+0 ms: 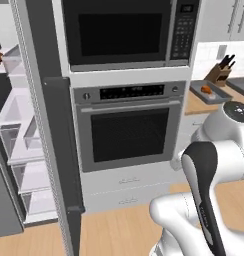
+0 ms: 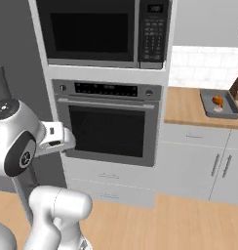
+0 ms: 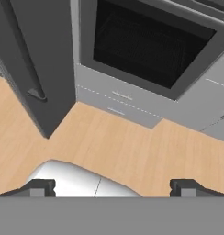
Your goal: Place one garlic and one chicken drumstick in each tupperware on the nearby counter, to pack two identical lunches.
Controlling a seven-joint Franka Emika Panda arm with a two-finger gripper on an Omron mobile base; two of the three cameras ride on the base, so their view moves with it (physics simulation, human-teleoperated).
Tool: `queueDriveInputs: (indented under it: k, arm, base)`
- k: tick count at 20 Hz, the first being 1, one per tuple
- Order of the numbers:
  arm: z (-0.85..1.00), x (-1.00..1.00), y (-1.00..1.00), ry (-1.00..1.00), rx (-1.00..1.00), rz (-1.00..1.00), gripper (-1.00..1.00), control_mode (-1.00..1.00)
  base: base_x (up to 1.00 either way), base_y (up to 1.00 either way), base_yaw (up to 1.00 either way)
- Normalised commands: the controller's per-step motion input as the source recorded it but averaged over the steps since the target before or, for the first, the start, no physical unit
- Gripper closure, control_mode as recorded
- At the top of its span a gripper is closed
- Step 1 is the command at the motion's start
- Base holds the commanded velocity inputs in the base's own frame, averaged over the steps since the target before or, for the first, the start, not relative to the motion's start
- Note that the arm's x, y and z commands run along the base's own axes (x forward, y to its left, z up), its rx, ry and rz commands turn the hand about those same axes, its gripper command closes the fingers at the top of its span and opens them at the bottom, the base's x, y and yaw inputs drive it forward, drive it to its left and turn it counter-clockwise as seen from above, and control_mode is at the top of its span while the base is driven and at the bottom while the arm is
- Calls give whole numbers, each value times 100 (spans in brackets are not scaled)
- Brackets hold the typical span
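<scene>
My pincer point(image 3: 112, 188) is spread wide and empty, its two tips far apart at the bottom of the hand view, looking down at the wooden floor point(image 3: 132, 147) and the wall oven point(image 3: 146, 46). I judge I am between pickups, with the fridge door point(image 1: 59, 150) standing open on my left and its shelves point(image 1: 24, 130) showing.

One tupperware point(image 2: 219, 103) sits on the worktop point(image 2: 184, 107) to the right of the oven stack, near the knife block point(image 1: 220, 71). In it lies an orange piece, probably a chicken drumstick point(image 2: 217, 101), with something pale beside it that I cannot identify. The other tray's edge point(image 1: 241, 84) shows just beyond.

To do this step well, I would swing the arm toward the fridge slowly, keep the tips wide, and clear the door edge before reaching in.

The tray's long axis runs away from the worktop's front edge toward the backsplash; the drumstick is too small to tell which way it points.
</scene>
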Motion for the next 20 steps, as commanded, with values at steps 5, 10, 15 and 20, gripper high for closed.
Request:
queueDriveInputs:
  k: [5,10,15,20]
  arm:
    - [0,0,0,0,0,0,-100,100]
    - [0,0,0,0,0,0,-100,100]
    - [0,0,0,0,0,0,-100,100]
    - [0,0,0,0,0,0,-100,100]
  base:
    - [-100,10,0]
    - [-48,98,2]
    - [-1,100,0]
    - [0,100,-4]
